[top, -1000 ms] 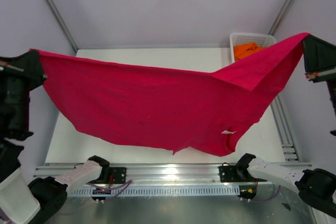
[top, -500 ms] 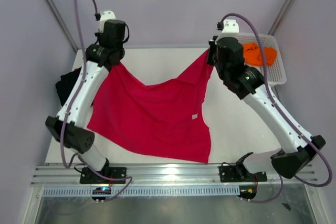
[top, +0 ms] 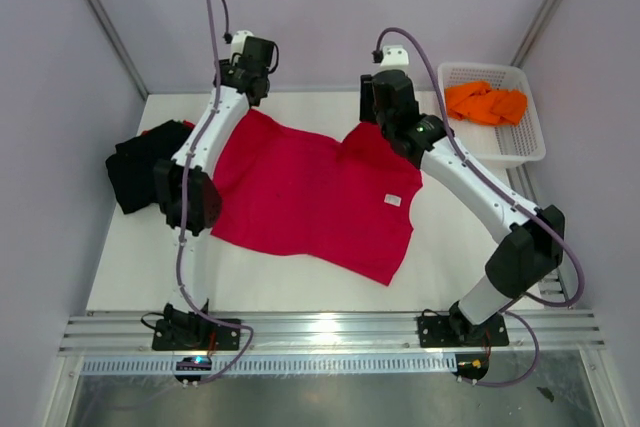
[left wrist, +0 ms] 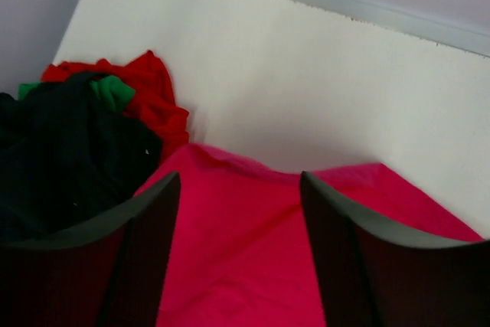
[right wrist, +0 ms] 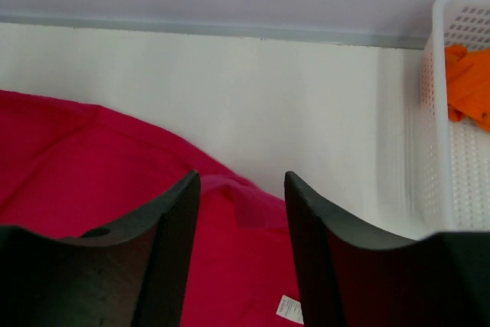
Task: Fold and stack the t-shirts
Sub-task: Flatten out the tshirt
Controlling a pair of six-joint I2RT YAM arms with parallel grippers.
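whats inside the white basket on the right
A crumpled orange t-shirt lies in the white mesh basket, filling its far part. The near part of the basket looks bare. Whether anything lies beneath the orange cloth cannot be seen, because the cloth covers it.

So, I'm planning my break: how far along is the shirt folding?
Partway. Done: the crimson t-shirt lies spread flat on the table, unfolded. In hand: the left gripper and right gripper hover open over its far edge. Left: every fold of the crimson shirt, plus the orange shirt in the basket; a stack of folded shirts shows at left.
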